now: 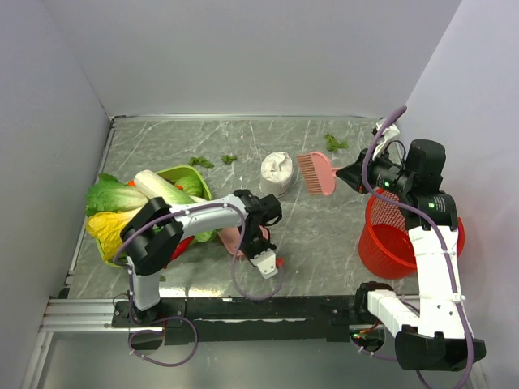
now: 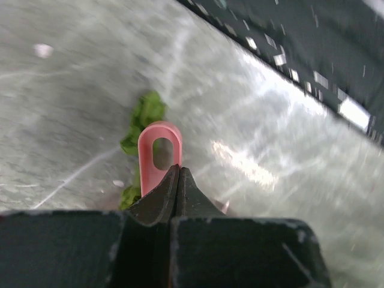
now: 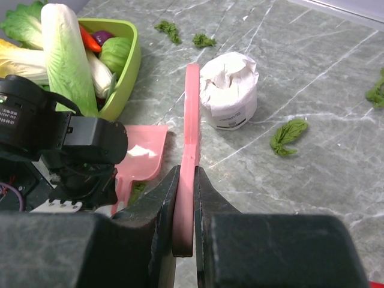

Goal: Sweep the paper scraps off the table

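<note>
Dark-green paper scraps lie on the grey marble table [image 1: 324, 235]: two at the back [image 1: 201, 161] [image 1: 229, 159], one at the far right [image 1: 334, 143]. The right wrist view shows them [image 3: 168, 28] [image 3: 203, 40] and another [image 3: 288, 133] near the white lump. My left gripper [image 1: 261, 243] [image 2: 178, 171] is shut on the handle [image 2: 159, 150] of the pink dustpan [image 1: 229, 237] [image 3: 143, 153], with scraps [image 2: 145, 114] under the handle. My right gripper [image 1: 347, 174] [image 3: 186, 173] is shut on a pink brush [image 1: 316, 172] [image 3: 192, 114], held above the table.
A white crumpled lump [image 1: 276, 173] [image 3: 228, 90] stands by the brush head. A green bowl [image 1: 195, 173] and large lettuces and cabbages [image 1: 113, 198] fill the left side. A red mesh basket [image 1: 397, 239] stands at the right, under my right arm.
</note>
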### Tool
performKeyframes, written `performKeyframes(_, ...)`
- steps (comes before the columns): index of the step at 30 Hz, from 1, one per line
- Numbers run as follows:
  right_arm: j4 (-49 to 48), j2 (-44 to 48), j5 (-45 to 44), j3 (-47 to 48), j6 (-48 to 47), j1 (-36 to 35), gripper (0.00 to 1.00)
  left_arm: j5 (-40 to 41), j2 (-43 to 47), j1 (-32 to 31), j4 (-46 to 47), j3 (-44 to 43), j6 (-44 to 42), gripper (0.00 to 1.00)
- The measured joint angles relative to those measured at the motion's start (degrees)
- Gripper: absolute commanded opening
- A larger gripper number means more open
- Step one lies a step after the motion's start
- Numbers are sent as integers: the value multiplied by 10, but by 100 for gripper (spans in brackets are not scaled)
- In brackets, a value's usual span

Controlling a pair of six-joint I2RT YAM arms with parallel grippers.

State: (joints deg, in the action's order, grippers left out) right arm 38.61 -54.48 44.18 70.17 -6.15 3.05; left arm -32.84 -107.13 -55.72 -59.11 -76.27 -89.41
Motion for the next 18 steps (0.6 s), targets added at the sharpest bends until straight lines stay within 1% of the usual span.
performKeyframes(6, -4, -5, 0, 0, 10, 0, 0, 62, 30, 13, -24, 18, -120, 1)
performKeyframes(10, -15, -13, 0, 0, 17, 3, 0, 81, 42, 25, -29, 18, -176, 1)
performKeyframes(14, -18, -18, 0, 0, 19, 5, 0, 92, 42, 26, -25, 23, -207, 1)
performKeyframes(18, -19, -19, 0, 0, 20, 7, 0, 92, 42, 26, -17, 23, -220, 1)
